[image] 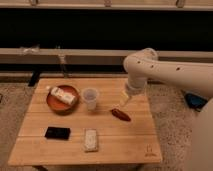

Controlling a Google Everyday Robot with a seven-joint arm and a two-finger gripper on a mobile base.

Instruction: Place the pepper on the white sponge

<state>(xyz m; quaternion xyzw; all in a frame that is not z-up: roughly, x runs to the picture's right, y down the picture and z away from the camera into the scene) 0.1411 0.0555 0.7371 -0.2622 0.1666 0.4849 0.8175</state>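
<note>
The pepper (121, 115) is a small dark red tapered thing lying on the wooden table (75, 150), right of centre. My gripper (120, 106) hangs from the white arm well above the pepper's left end. The white sponge (91, 140) is a flat speckled pad near the table's front edge, to the left of and nearer than the pepper.
A round reddish-brown plate (54, 102) holding a white bottle (63, 95) sits at the table's left back. A clear cup (90, 98) stands beside it. A black flat rectangle (57, 133) lies front left. A dark wall ledge runs behind.
</note>
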